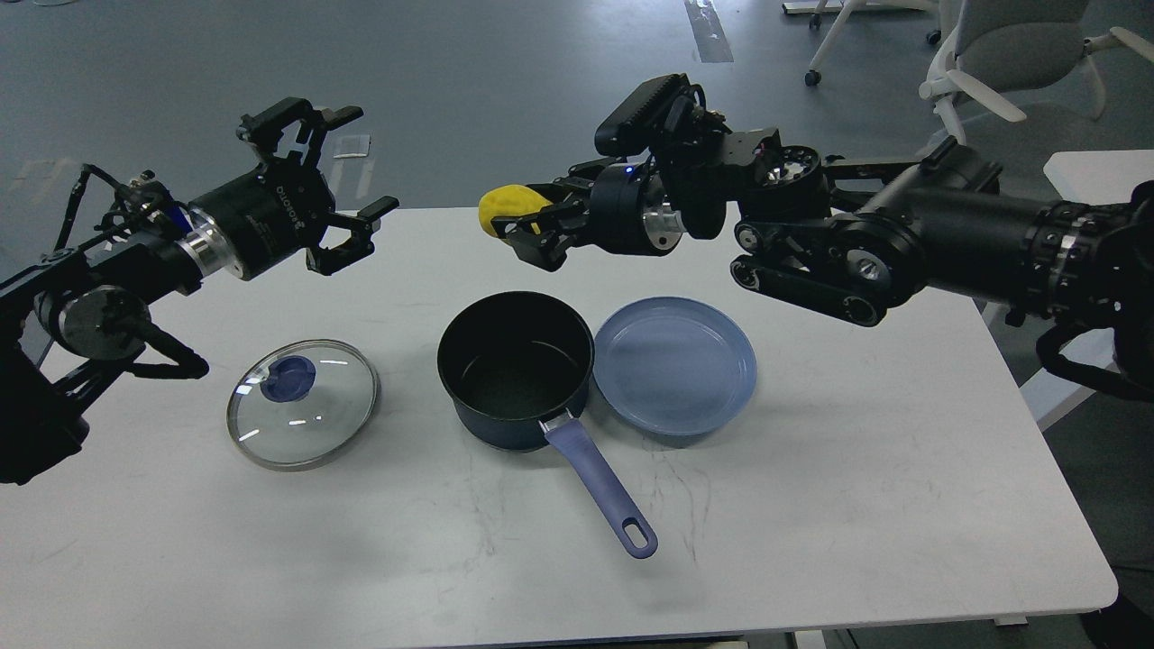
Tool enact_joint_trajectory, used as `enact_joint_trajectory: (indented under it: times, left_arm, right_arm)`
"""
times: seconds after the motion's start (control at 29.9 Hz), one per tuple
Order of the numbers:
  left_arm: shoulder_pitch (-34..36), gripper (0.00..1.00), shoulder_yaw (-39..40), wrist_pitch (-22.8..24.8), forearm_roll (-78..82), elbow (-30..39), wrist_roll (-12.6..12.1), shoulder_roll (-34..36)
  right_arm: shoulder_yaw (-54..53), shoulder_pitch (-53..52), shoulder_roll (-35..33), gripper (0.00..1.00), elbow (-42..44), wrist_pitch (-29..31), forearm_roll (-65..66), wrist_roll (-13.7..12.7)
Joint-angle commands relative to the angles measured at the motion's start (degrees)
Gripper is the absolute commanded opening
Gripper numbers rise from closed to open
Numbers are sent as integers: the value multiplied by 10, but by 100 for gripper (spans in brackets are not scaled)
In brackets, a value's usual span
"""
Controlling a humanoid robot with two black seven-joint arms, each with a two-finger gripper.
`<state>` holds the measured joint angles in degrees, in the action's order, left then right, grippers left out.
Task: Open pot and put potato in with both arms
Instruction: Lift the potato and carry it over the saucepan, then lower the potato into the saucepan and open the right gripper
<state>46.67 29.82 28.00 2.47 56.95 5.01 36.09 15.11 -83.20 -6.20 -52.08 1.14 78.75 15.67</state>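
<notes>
two black arms hang over the white table [811,505]. the right gripper [527,236] has its fingers closed around the yellow potato [505,205], held in the air above and behind the open pot [516,365]. the left gripper [347,194], fingers spread wide and empty, bears white lettering too small to read. the glass lid [302,403] lies flat left of the pot; a blue plate [674,365] touches its right side.

The potato [507,207] sits in the right claw [532,236] above the uncovered pot [514,368], plate [674,364] below-right of it, lid [302,403] below the spread left claw [338,185].
</notes>
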Motion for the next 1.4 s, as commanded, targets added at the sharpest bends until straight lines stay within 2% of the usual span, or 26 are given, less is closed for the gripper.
enact_joint_trajectory:
  times: [0.0,0.17,0.7,0.73,0.77,0.87,0.94,1.0,1.37]
  left_arm:
    - [-3,98,2,0,-1,0,0,9]
    - [-7,98,4,0,-1,0,0,11]
    - [-18,98,15,0,-1,0,6,15]
    - [-18,98,15,0,-1,0,6,15]
    - [-18,98,15,0,-1,0,6,15]
    - [-18,98,15,0,-1,0,6,15]
    - [-18,98,15,0,-1,0,7,15]
    - [-18,98,15,0,-1,0,7,15]
    - [-18,98,15,0,0,0,6,7]
  right_arm:
    - [11,17,28,0,19,-3,-1,0]
    - [17,41,61,0,25,-3,-1,0]
    - [50,55,59,2,27,-5,-3,2]
    - [50,57,59,13,27,-7,-4,2]
    - [50,60,59,37,28,-8,-5,2]
    - [45,66,60,94,28,-9,-11,1]
    - [44,67,60,99,28,-7,-29,-1]
    - [41,67,59,100,28,-7,-38,-1]
    - [3,71,44,100,27,-7,-91,0]
